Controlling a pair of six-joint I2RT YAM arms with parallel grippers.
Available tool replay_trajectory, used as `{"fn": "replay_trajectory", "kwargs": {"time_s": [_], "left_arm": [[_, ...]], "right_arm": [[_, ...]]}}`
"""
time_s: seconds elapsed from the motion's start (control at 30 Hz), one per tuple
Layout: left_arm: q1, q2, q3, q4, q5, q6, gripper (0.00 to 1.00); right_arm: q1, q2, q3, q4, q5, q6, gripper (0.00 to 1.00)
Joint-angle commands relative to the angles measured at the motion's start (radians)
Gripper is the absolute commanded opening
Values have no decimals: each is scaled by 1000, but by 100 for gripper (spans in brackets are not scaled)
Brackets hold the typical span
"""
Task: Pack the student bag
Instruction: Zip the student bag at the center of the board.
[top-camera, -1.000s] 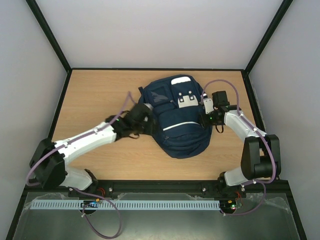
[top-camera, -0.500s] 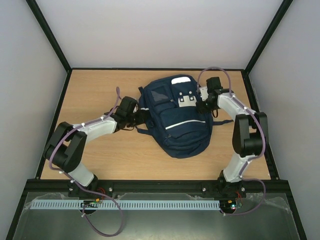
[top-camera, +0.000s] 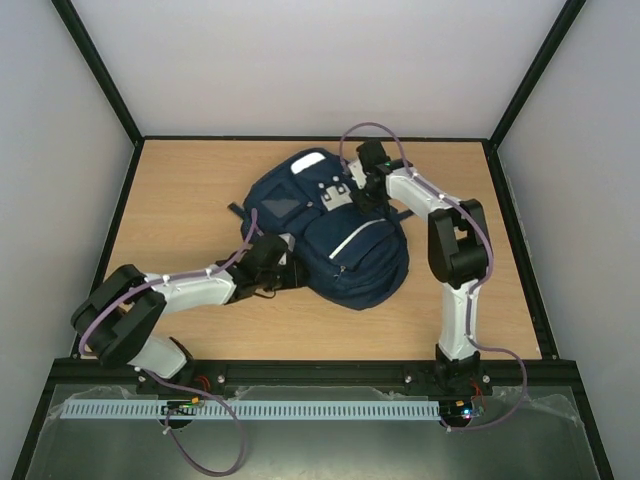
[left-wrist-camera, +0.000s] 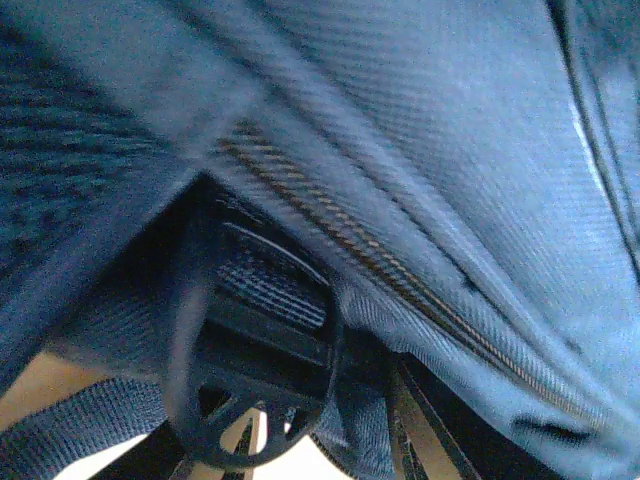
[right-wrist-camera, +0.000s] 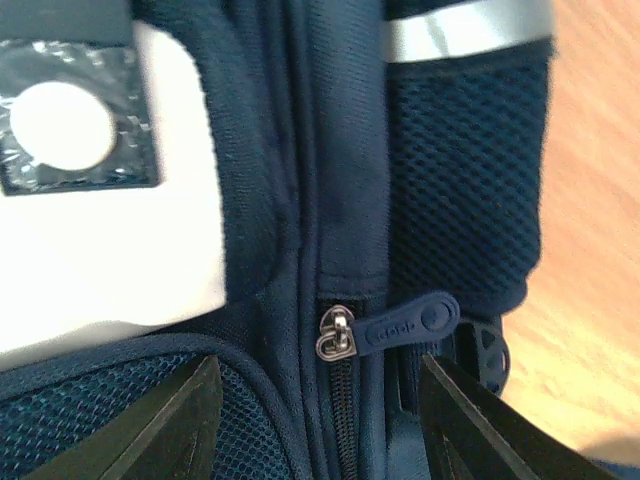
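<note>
Sagging mid-frame, student bag (top-camera: 340, 235) looks soft, floppy, bulky. Best hold: zipper pull (right-wrist-camera: 400, 325), just ahead of right gripper (right-wrist-camera: 318, 400), fingers apart. Left gripper (top-camera: 285, 270) against fabric; opening impossible to tell.

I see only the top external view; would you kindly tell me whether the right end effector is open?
Observer: Yes, the right end effector is open, gripping nothing.
Operator: What lies before it?
Observer: A zipper slider with a navy pull tab on the student bag.
Operator: And the left camera?
Observer: Only fabric, a zipper line and a black buckle beyond the fingertips.
</note>
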Motion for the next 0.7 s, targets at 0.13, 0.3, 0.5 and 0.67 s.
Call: {"fn": "replay_trajectory", "kwargs": {"time_s": [0.13, 0.3, 0.5, 0.67], "left_arm": [[-173, -149, -77, -60, -132, -57, 37], [-192, -321, -107, -255, -189, -58, 43], [-189, -430, -67, -411, -242, -19, 51], [-167, -399, -4, -420, -309, 17, 53]], "right_arm": [[88, 105, 225, -154, -159, 52, 57], [77, -142, 126, -158, -101, 118, 63], [77, -524, -171, -151, -159, 141, 65], [103, -708, -414, -211, -362, 21, 56]]}}
